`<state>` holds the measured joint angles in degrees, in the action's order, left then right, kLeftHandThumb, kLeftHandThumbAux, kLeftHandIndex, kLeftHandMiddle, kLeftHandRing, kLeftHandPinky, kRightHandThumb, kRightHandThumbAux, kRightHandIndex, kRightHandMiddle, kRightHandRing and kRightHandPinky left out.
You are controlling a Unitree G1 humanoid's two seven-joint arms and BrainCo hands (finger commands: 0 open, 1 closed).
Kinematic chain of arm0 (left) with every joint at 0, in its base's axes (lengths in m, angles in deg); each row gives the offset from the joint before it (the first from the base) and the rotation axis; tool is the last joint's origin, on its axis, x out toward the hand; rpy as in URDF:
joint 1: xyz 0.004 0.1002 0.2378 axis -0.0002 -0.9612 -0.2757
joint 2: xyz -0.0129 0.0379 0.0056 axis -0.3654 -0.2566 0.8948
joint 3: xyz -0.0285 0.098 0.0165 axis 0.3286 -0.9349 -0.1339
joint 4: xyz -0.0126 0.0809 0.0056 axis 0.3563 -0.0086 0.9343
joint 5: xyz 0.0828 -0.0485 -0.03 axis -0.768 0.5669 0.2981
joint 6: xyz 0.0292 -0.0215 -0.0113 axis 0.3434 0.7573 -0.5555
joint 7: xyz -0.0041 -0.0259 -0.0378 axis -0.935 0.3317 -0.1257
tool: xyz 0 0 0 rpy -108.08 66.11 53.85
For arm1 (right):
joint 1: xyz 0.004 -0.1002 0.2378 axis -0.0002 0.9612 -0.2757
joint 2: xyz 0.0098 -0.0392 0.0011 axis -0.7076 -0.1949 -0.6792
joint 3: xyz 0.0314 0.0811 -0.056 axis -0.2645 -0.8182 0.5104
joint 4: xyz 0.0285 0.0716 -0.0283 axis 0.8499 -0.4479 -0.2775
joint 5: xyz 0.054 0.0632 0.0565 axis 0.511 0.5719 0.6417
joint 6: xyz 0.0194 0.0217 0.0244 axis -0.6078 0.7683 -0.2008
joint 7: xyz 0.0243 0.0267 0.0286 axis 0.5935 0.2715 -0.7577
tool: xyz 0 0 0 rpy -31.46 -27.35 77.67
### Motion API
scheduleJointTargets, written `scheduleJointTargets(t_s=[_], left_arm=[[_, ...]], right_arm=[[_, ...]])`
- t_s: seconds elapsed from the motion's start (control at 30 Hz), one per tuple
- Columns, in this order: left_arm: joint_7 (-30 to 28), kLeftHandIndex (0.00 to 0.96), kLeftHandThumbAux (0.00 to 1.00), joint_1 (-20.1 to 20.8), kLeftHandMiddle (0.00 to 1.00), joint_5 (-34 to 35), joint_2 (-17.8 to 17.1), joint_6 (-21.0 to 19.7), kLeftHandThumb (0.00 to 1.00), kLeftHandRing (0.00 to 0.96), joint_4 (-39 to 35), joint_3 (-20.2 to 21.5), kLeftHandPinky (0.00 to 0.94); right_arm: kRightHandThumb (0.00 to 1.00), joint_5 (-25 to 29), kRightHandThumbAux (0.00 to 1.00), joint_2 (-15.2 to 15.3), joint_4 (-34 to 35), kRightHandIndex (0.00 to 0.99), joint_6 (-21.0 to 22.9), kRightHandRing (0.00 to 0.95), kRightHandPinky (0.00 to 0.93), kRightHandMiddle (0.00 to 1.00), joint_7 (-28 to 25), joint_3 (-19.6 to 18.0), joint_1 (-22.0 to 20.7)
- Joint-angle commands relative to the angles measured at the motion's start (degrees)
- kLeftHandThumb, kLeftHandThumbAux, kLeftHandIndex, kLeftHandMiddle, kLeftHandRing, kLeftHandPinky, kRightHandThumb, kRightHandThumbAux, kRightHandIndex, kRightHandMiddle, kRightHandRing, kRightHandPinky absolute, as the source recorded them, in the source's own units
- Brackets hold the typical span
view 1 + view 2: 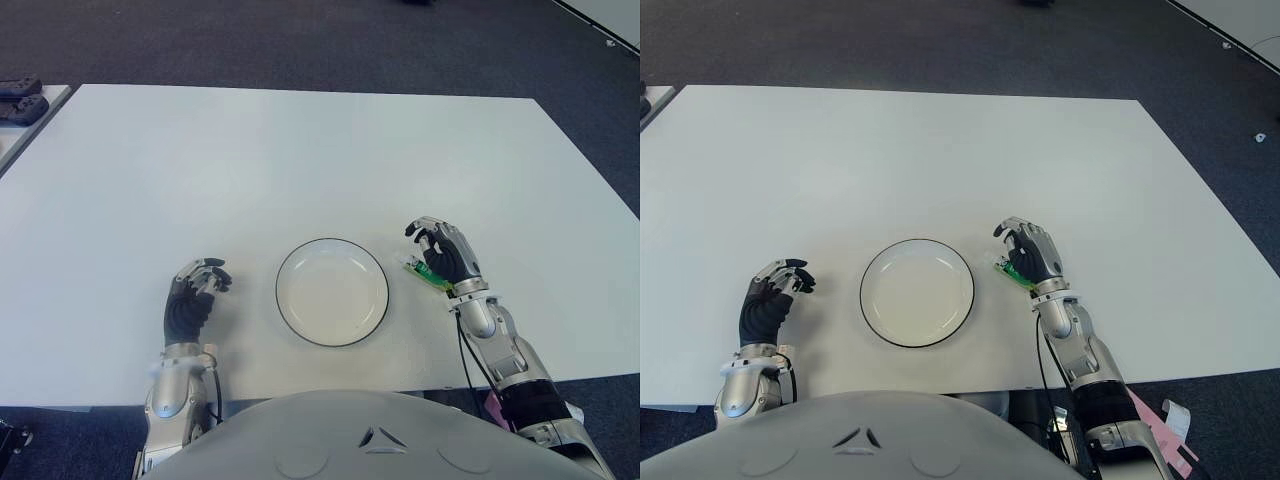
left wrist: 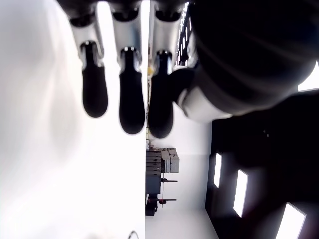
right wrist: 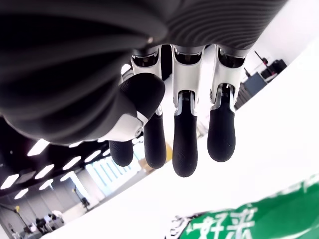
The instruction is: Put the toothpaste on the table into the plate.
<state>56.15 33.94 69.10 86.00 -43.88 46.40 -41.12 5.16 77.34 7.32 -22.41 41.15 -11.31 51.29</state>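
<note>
Left hand (image 1: 193,300): idle beside the plate (image 1: 332,292), fingers loosely curled, holding nothing. Plate: bare. Toothpaste (image 1: 427,274): on the table (image 1: 300,160), under the right hand (image 1: 447,252), whose fingers (image 3: 185,144) hang apart above it, ungripped. Risk: fingertips closing short nudge the tube aside.

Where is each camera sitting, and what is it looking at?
Left eye: on the head, looking down at the table, plate, both arms.
Right eye: beside it, same scene; the toothpaste lies under the right robot hand.
Left wrist: at the left robot hand, empty.
Right wrist: at the right hand's fingers above the toothpaste.
</note>
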Motion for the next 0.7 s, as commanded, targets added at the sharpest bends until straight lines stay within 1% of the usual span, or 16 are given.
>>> scheduleJointTargets(t_s=[0.03,0.07,0.2,0.27,0.3,0.33,0.37,0.4,0.47,0.5,0.53,0.6,0.67,0.7], left_arm=[[0.6,0.432,0.72,0.45,0.578,-0.72,0.21,-1.3,0.702,0.553,0.15,-0.11,0.518],[0.63,0.432,0.72,0.45,0.579,-0.78,0.24,-1.32,0.701,0.553,0.13,-0.09,0.518],[0.74,0.433,0.72,0.49,0.58,-1.05,0.42,-1.28,0.702,0.552,0.15,-0.13,0.517],[0.73,0.433,0.72,0.52,0.579,-1.12,0.48,-1.09,0.702,0.552,0.24,-0.11,0.517],[0.76,0.433,0.72,0.53,0.579,-1.17,0.53,-1.07,0.702,0.552,0.23,-0.13,0.517],[0.75,0.432,0.72,0.53,0.579,-1.21,0.54,-1.04,0.701,0.552,0.21,-0.15,0.516],[0.73,0.432,0.72,0.53,0.577,-1.23,0.53,-1.04,0.701,0.551,0.19,-0.16,0.517],[0.64,0.432,0.72,0.51,0.577,-1.23,0.5,-0.97,0.701,0.551,0.2,-0.19,0.517],[0.54,0.432,0.72,0.5,0.575,-1.21,0.47,-0.88,0.701,0.551,0.22,-0.22,0.518],[0.52,0.432,0.72,0.49,0.575,-1.21,0.46,-0.87,0.701,0.551,0.22,-0.23,0.518],[0.49,0.432,0.72,0.48,0.574,-1.18,0.47,-0.85,0.701,0.551,0.21,-0.25,0.518],[0.4,0.432,0.72,0.46,0.574,-1.09,0.49,-0.78,0.701,0.551,0.21,-0.31,0.519],[0.36,0.432,0.721,0.4,0.573,-1.07,0.55,-0.69,0.701,0.551,0.2,-0.42,0.52],[0.24,0.432,0.721,0.37,0.573,-0.99,0.51,-0.59,0.701,0.551,0.21,-0.45,0.52]], right_arm=[[1.0,0.92,0.663,-0.72,0.9,0.439,-1.0,0.501,0.561,0.419,0.46,-1.0,0.01],[1.0,1.19,0.662,-0.72,1.2,0.44,-1.12,0.502,0.56,0.42,0.29,-1.2,0.08],[1.0,2.3,0.665,-0.15,2.65,0.422,-1.35,0.502,0.509,0.418,-1.05,-2.11,0.53],[1.0,3.75,0.669,0.94,5.17,0.411,-1.01,0.487,0.509,0.4,-3.23,-3.21,1.33],[1.0,5.18,0.671,2.99,7.04,0.408,-0.59,0.482,0.51,0.394,-6.6,-3.85,1.81],[0.925,6.3,0.597,5.3,8.4,0.339,-0.27,0.42,0.469,0.321,-10.21,-4.21,2.12],[0.857,6.99,0.538,6.79,9.24,0.268,-0.03,0.355,0.423,0.252,-12.75,-4.45,2.31],[0.812,7.59,0.501,8.88,9.85,0.223,0.28,0.314,0.393,0.207,-15.91,-4.7,2.5],[0.734,8.12,0.448,10.6,10.42,0.153,0.71,0.223,0.316,0.13,-19.01,-5.08,2.72],[0.705,8.31,0.429,10.9,10.64,0.126,0.85,0.189,0.286,0.101,-19.85,-5.26,2.79],[0.694,8.56,0.422,11.89,11.0,0.117,1.21,0.177,0.276,0.09,-21.46,-5.52,2.89],[0.643,8.31,0.392,13.78,11.7,0.067,2.0,0.114,0.2,0.04,-24.26,-5.7,2.95],[0.619,7.77,0.363,14.83,12.21,0.042,2.58,0.058,0.102,0.02,-25.93,-5.75,2.97],[0.613,6.31,0.357,16.27,13.33,0.037,3.54,0.046,0.082,0.016,-27.53,-5.73,3.09]])
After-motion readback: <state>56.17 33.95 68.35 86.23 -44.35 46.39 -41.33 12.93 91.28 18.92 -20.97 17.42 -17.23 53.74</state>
